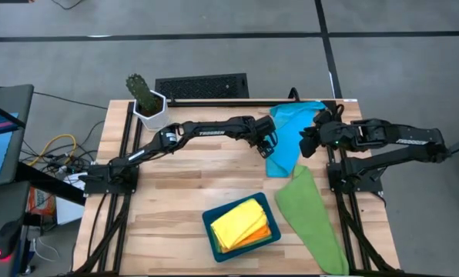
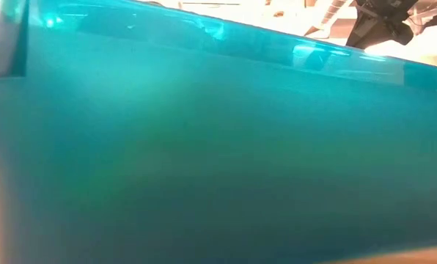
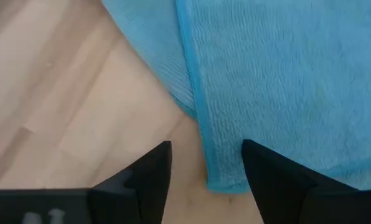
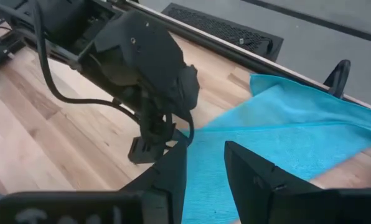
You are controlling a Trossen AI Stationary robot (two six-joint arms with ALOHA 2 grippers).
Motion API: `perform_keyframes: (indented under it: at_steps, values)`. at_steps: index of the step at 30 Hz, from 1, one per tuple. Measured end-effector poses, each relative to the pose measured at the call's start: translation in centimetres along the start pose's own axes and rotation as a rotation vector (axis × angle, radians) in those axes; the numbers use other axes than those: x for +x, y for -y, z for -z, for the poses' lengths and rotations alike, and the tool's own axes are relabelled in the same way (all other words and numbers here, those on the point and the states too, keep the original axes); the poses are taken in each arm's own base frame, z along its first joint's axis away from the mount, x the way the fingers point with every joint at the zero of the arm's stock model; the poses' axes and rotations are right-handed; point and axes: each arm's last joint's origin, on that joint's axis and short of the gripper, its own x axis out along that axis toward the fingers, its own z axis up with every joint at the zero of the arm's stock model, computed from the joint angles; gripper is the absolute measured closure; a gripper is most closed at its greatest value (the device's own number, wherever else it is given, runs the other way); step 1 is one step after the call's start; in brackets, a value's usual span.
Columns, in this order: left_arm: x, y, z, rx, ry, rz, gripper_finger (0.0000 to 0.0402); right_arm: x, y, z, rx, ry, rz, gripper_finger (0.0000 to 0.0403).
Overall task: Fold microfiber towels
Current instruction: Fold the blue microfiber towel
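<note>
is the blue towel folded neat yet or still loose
Still loose. The blue towel lies rumpled at the table's far right, one layer overlapping another unevenly, with the open left gripper over its corner.

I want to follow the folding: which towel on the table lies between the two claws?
The sky-blue towel, spread at the table's far edge between the left claw and the right claw. The green towel lies nearer; the yellow towel sits in the tray.

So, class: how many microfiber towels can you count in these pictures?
4 visible: a blue towel at the far edge, a green towel on the right, and a yellow towel over an orange towel in the tray. More may be hidden.
</note>
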Motion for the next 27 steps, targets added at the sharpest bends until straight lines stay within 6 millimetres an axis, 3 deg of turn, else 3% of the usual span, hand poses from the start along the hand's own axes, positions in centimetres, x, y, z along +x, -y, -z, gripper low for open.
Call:
perform_keyframes:
  at_steps: [4, 11, 20, 27]
  values:
    - [0.0, -0.3, 0.3, -0.060, -0.050, 0.049, 0.0258, 0.0, 0.0, 0.0, 0.001, 0.002, -0.001, 0.0270]
    - [0.0, -0.1, 0.4, 0.006, -0.066, 0.105, 0.0388, 0.0, 0.0, 0.0, -0.001, 0.003, 0.000, 0.0270]
    - [-0.5, -0.2, 0.5, -0.037, -0.115, 0.134, 0.0401, 0.0, 0.0, 0.0, -0.009, 0.004, 0.001, 0.0271]
    - [-4.5, -0.2, -1.1, -0.030, -0.137, 0.135, 0.0401, 0.4, -0.3, 0.0, -0.049, -0.012, 0.013, 0.0270]
